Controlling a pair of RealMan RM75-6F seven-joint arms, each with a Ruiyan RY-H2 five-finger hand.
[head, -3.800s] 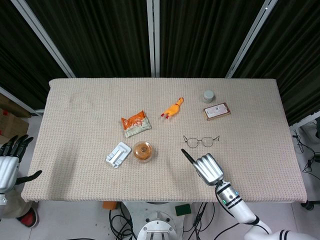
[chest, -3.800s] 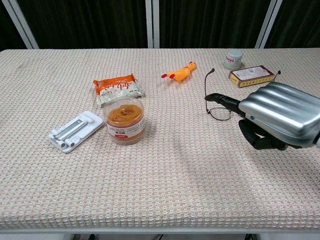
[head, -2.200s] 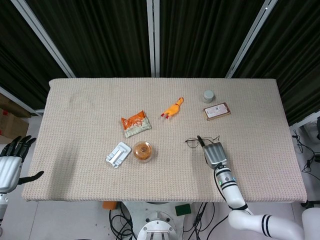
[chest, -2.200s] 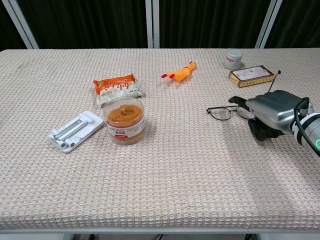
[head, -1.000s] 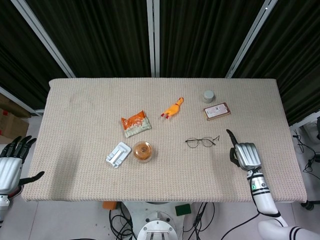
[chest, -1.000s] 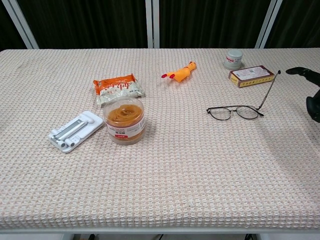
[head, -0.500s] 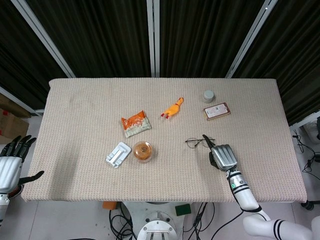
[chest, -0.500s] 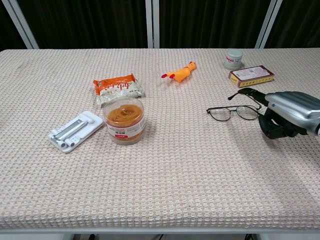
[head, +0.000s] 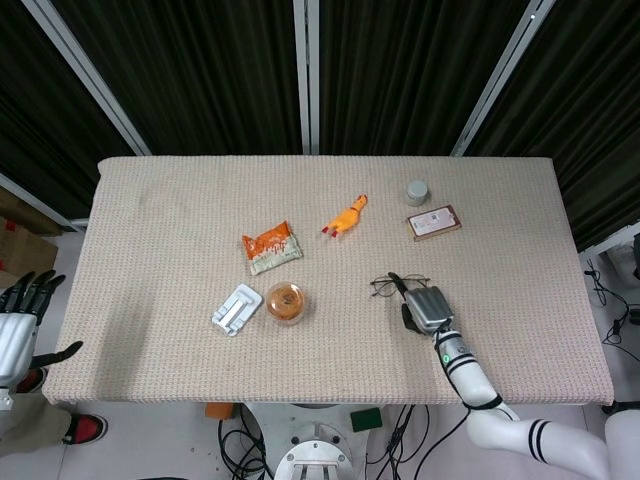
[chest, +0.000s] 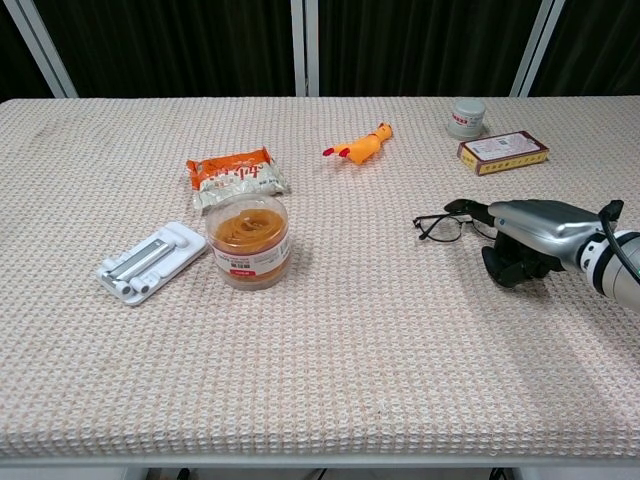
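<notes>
Right robot hand (head: 427, 306) sits low on the worktop (head: 150, 220) at the right end of the glasses (head: 392, 286), back of the hand up. The glasses lie flat near the front right, long axis running left-right, and stretch away leftward from the hand. In the chest view one outstretched finger (chest: 468, 209) lies over the near lens and the rest curl under the palm (chest: 530, 240). It looks like contact with the frame, but I cannot tell whether the fingers are clamped on it or only resting.

Left robot hand (head: 18, 320) hangs off the worktop's left edge, fingers apart, holding nothing, well apart from the glasses. The right hand is far nearer.

Jar (chest: 247, 241), snack packet (chest: 235, 174) and toy chicken (chest: 362, 143) sit further left.
</notes>
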